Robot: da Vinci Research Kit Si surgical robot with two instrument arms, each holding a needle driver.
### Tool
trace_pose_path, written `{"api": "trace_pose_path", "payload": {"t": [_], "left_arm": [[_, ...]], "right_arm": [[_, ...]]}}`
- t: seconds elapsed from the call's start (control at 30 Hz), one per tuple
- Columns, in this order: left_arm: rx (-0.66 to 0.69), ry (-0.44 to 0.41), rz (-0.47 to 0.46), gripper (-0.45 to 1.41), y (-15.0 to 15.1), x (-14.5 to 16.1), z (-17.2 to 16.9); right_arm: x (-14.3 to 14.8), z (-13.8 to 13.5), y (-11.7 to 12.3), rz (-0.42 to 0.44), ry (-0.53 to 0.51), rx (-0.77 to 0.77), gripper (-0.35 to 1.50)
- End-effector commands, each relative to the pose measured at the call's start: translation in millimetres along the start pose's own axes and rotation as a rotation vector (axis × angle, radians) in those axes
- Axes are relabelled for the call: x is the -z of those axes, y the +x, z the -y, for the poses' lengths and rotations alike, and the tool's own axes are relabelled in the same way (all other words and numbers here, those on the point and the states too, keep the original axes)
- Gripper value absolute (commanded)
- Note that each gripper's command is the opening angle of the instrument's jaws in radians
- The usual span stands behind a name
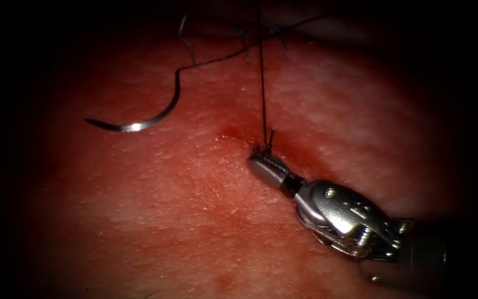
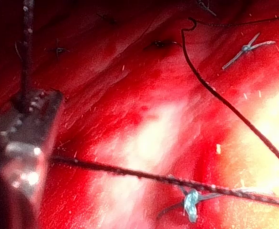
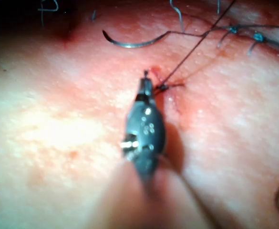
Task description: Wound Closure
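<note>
A: State of the right tool (image 1: 262, 161)?

B: Jaws closed at the knot (image 1: 264, 147) on the cut (image 1: 233, 135); whether they grip the short thread end cannot be confirmed. The thread (image 1: 261, 77) runs taut upward from the knot.

A: Needle (image 1: 139, 119)?

B: Free on the tissue (image 1: 156, 210), left of the cut, held by neither tool.

A: Left tool (image 2: 27, 107)?

B: Its wrist view shows it clamped on the taut strand.

A: Handling guidance?

B: Judgement: keep tension in line with the knot and avoid lifting the tissue.

A: View differences?

B: The left wrist view adds finished stitches (image 2: 191, 202); the endoscope view gives the needle's full curve.
</note>
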Motion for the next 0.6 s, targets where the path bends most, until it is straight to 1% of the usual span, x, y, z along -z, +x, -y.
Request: {"api": "trace_pose_path", "payload": {"t": [0.03, 0.17, 0.3, 0.43, 0.6], "left_arm": [[-0.008, 0.004, -0.004, -0.45, 0.1, -0.9, 0.4], [-0.03, 0.008, -0.003, -0.45, 0.1, -1.3, 1.0], [-0.063, 0.017, -0.002, -0.45, 0.1, -1.9, 1.7], [-0.073, 0.026, 0.001, -0.45, 0.2, -2.6, 2.1], [-0.082, 0.034, 0.003, -0.45, 0.4, -3.5, 2.4]], "right_arm": [[-0.6, -0.3, -1.2, -0.001, 0.028, 0.021, -0.35], [-0.6, -0.4, -2.1, -0.008, 0.069, 0.086, -0.35], [0.1, 0.2, -2.5, 0.018, 0.097, 0.144, -0.35], [0.7, 0.6, -2.5, 0.021, 0.1, 0.156, -0.35], [1.5, 1.4, -2.4, 0.054, 0.101, 0.157, -0.35]]}}
